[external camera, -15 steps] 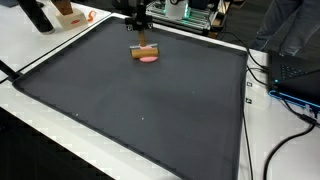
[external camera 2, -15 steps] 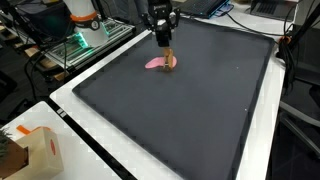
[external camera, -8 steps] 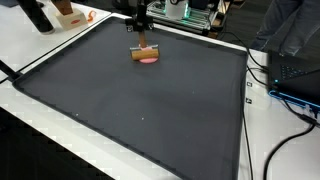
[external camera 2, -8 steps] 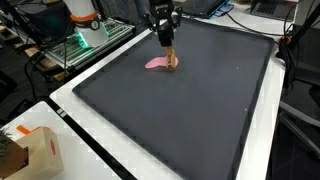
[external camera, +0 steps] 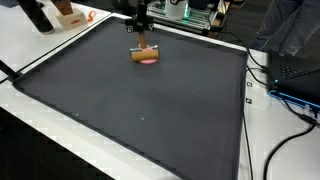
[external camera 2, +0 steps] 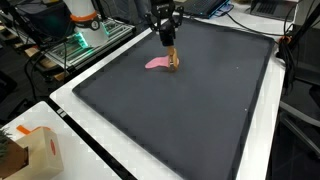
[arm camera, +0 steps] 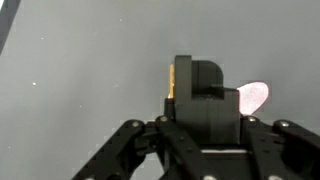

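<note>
My gripper point(external camera: 139, 24) hangs over the far part of a black mat point(external camera: 140, 110), its fingers pointing down. It holds a black holder with a small brown roller point(external camera: 146, 50), which stands upright in the other exterior view point(external camera 2: 173, 60) with its lower end at the mat. A flat pink piece point(external camera: 149, 60) lies on the mat partly under the roller point(external camera 2: 156, 63). In the wrist view the black fingers point(arm camera: 205, 90) are wide apart, around a black holder that hides most of the roller; only a thin orange edge point(arm camera: 170, 82) shows. The pink piece point(arm camera: 255, 95) peeks out on the right.
The mat point(external camera 2: 190, 110) covers a white table point(external camera: 40, 45). A cardboard box point(external camera 2: 25, 150) sits at a table corner. Electronics with green lights point(external camera 2: 85, 40) and cables point(external camera: 285, 95) lie beyond the mat's edges. Dark objects point(external camera: 40, 15) stand at the far left.
The gripper has carried the brown roller a little sideways. The pink piece has stayed where it was.
</note>
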You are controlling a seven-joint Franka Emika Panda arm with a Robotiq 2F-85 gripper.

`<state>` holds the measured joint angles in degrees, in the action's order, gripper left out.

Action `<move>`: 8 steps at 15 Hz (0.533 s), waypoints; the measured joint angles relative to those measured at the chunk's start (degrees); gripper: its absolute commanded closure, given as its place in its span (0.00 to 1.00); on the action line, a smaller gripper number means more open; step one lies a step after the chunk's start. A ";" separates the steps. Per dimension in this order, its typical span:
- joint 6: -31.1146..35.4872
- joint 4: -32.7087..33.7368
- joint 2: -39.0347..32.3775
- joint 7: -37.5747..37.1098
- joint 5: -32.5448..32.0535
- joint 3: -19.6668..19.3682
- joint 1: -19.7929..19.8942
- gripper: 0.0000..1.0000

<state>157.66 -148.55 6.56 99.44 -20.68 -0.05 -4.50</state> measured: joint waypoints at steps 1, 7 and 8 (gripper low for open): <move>0.38 0.00 -0.03 0.00 0.00 0.05 -0.01 0.76; 0.93 0.08 0.37 -2.26 -1.46 0.21 0.13 0.76; 0.93 0.08 0.77 -2.63 -1.46 0.21 0.16 0.76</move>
<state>158.59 -148.47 7.33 96.81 -22.14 0.16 -4.34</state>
